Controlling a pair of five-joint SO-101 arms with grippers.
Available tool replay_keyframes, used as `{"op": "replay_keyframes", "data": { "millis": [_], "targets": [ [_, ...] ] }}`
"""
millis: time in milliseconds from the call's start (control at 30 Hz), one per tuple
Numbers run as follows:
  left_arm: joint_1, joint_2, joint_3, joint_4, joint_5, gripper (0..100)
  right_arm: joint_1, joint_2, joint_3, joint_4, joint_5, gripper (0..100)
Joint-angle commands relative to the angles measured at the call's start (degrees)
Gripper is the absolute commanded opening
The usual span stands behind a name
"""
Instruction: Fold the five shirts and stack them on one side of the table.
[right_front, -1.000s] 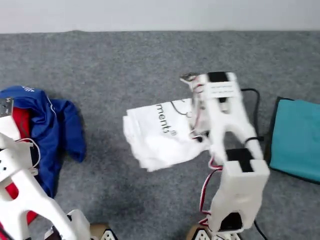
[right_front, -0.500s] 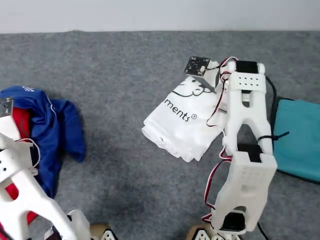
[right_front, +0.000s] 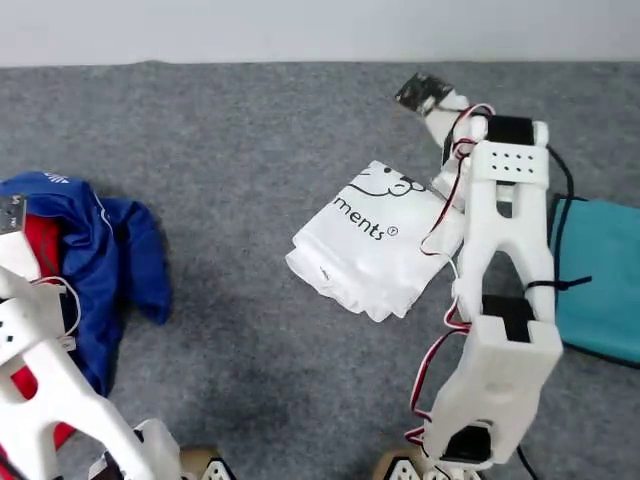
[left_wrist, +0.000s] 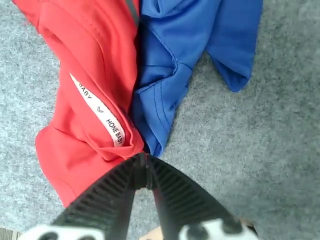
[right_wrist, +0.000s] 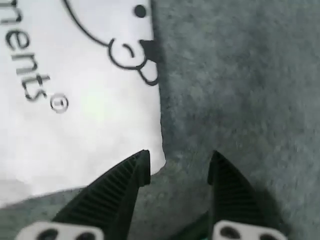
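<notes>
Since a second ago, your white shirt (right_front: 375, 245) has gone from the middle of the table (right_front: 250, 120) toward the upper right of the high view. It now lies much as it did half a second ago, folded, print up, clear of the right arm (right_front: 500, 300). That arm has stretched farther toward the top edge since then, and its wrist now sits higher in the frame. The left arm (right_front: 40, 380) and the heap beside it have not shifted.

Counting from largest to smallest, you have one table and two arms, one at lower left and one at lower right. Four shirts are plain to see:
- One teal shirt (right_front: 600, 280) lies folded flat at the right edge. A dark layer edges it from below, and you cannot tell what that is.
- One white shirt sits right of centre.
- One blue shirt (right_front: 110, 250) is crumpled at the left.
- One red shirt (right_front: 40, 240) is bunched against the blue one at the far left.

Your right pincer (right_wrist: 180, 162) is spread wide and holds nothing. It hangs over the white shirt's (right_wrist: 75, 100) edge, one finger above the cloth and the other above bare table.

Your left pincer (left_wrist: 145, 162) is closed tip to tip, just at the hem where the red shirt (left_wrist: 80, 90) meets the blue shirt (left_wrist: 185, 45). No cloth shows between its fingers.
</notes>
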Motion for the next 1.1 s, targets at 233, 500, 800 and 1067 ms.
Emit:
{"op": "replay_keyframes", "data": {
  "millis": [233,500,800,1067],
  "targets": [
    [0.18,-1.32,-0.31,-0.79,-0.35,0,-7.34,-6.46,-3.43,13.85,-41.93,20.1],
    [0.18,-1.32,-0.22,-0.79,-0.35,0,-10.77,-5.41,-3.16,15.08,-65.41,21.5],
    [0.18,-1.23,-0.22,-0.79,-0.35,0,-12.62,5.85,-3.52,11.38,-74.9,39.7],
    [0.18,-1.23,-0.22,-0.79,-0.35,0,-12.53,15.08,-3.52,3.47,-74.99,39.7]
  ]
}}
